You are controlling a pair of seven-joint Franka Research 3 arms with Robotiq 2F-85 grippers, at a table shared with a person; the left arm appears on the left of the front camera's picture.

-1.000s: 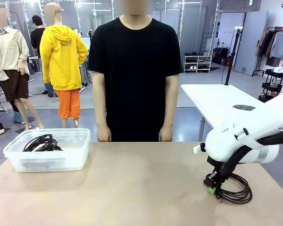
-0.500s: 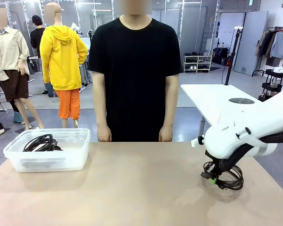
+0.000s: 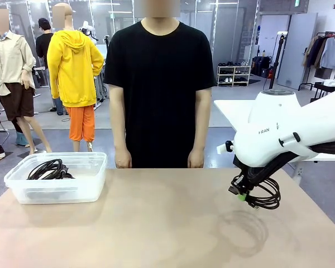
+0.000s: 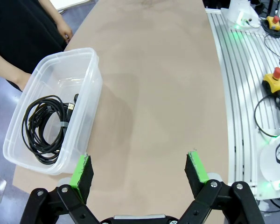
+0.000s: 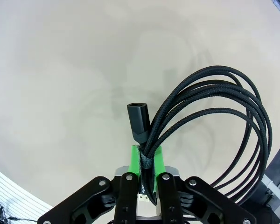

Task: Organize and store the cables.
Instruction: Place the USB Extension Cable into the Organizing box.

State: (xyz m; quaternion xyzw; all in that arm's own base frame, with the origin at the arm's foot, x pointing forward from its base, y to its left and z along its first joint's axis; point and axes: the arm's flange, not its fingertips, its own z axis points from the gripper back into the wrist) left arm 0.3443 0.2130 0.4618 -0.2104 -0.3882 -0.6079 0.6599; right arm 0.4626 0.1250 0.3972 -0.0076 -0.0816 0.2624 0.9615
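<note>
The right tool [image 5: 147,163] holds a coiled cable [image 5: 214,121] tightly, lifted above the surface [image 3: 156,223] at 3 o'clock. The left tool [image 4: 140,170] stands wide. At 9 o'clock, farther off, another cable [image 4: 44,126] lies inside the clear bin [image 4: 84,93].

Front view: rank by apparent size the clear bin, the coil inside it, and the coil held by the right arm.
1. Clear bin, clearly largest.
2-3. Coil in the bin and held coil look alike in span; the bin's wall partly hides the first, so no ranking between them.
</note>
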